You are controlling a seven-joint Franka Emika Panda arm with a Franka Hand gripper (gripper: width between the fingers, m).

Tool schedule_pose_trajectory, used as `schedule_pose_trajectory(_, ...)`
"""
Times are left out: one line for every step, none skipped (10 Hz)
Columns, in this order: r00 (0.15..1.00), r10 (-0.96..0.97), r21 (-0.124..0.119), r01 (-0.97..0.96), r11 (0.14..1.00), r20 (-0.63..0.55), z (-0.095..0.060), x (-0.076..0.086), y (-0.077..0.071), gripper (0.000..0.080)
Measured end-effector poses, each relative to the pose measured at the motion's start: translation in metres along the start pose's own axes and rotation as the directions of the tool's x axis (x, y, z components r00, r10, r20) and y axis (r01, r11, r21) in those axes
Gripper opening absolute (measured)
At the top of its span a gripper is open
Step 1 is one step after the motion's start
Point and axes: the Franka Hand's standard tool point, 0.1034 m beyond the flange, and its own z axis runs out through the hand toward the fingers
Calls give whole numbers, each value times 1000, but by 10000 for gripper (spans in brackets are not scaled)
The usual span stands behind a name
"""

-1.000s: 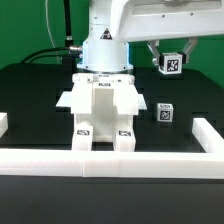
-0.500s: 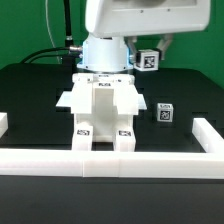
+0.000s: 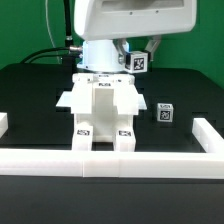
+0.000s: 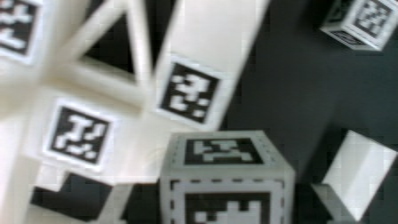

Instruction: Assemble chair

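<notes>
White pieces, we count three, all marker-tagged: one chair frame point(image 3: 100, 108), one loose block point(image 3: 164, 113) beside it, one held block point(image 3: 140, 62) above it, clamped in the gripper point(image 3: 140, 59).

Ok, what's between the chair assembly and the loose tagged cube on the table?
Nothing: the exterior view shows only bare black table between the chair assembly and the loose tagged cube.

Your green backdrop point(image 3: 25, 25) fills the exterior view from 9 through 12 to 3 o'clock. Below it the black table point(image 3: 30, 100) lies under even, soft light. A white rail point(image 3: 110, 162) borders it at 6 o'clock, with short ends showing near 9 and 3 o'clock.
</notes>
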Motion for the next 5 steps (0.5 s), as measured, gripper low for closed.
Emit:
schedule_pose_trajectory(1000, -15, -8, 15, 1000, -14, -2, 3, 7, 284)
schedule_pose_trajectory(999, -36, -12, 36, 999, -21, -5, 7, 10, 284)
schedule_pose_trajectory(998, -54, -15, 54, 998, -26, -7, 10, 12, 284)
schedule_pose_trajectory(998, -52, -14, 51, 999, -24, -6, 10, 11, 284)
schedule_pose_trajectory(998, -52, -14, 52, 999, -23, -5, 9, 11, 284)
